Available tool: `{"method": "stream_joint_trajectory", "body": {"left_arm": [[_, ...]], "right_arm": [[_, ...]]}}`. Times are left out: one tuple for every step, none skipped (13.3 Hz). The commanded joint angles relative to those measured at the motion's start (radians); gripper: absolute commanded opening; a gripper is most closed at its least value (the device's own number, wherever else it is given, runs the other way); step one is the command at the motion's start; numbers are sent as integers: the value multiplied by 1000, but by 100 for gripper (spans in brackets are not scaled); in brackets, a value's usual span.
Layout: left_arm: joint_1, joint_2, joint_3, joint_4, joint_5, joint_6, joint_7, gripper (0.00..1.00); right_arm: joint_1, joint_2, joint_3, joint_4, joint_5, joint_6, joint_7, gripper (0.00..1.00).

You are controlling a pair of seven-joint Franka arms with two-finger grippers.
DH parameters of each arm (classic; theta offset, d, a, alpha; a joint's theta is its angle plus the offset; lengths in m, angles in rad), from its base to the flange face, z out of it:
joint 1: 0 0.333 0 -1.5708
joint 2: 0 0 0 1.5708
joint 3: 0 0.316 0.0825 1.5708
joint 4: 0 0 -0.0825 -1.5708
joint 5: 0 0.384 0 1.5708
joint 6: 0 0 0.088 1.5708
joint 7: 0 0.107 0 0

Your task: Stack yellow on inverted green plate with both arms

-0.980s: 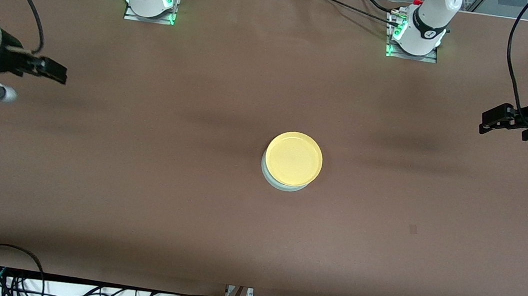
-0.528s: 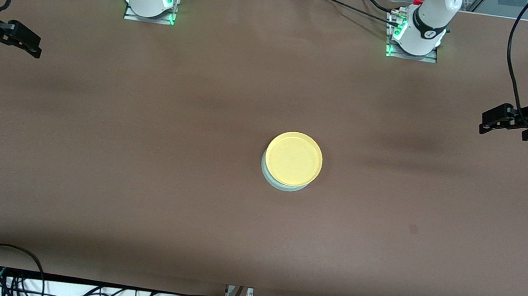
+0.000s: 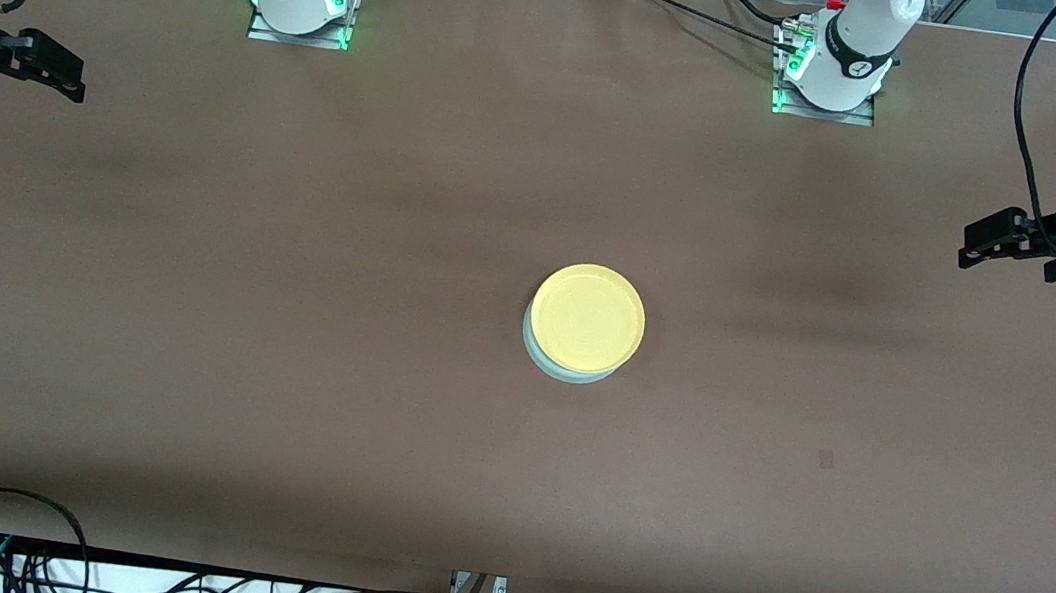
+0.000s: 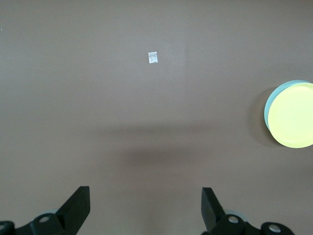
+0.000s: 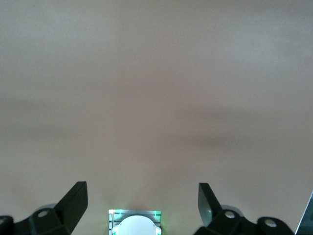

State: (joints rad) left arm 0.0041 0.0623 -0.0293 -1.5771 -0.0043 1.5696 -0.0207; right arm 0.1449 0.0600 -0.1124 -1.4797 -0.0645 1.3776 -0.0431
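Round yellow plastic plate (image 3: 588,317) sits on inverted pale green plate (image 3: 545,358); keep left claw (image 3: 983,243) and right claw (image 3: 62,74), fingers apart and empty, parked over desk (image 3: 279,357) ends.

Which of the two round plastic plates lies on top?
The bright yellow plate; the pale green plate shows only as a rim crescent beneath it.

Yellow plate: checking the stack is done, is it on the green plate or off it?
On. The yellow plate lies flat on the green plate; both grippers are away.

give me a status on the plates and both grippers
Left gripper and right gripper open, empty, at table ends. Yellow stacked on green plate. Nothing in the way.
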Motion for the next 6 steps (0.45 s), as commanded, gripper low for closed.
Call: {"method": "stream_joint_trajectory", "body": {"left_arm": [[5,10,-6,26,-14,-5,7,100],[5,10,-6,26,-14,-5,7,100],[4,11,-6,26,-14,-3,7,100],[4,11,-6,26,-13,-3,7,100],[4,11,-6,26,-11,-2,7,100],[2,11,-6,26,-11,-2,7,100]], "right_arm": [[-19,-5,11,-10,-14,-11,-3,100],[-21,-5,10,-10,-14,-9,-1,100],[-19,-3,10,-10,-12,-8,0,100],[-19,-5,10,-10,-8,-8,2,100],[-19,-5,11,-10,-6,-8,3,100],[-19,-3,11,-10,-4,-8,3,100]]}}
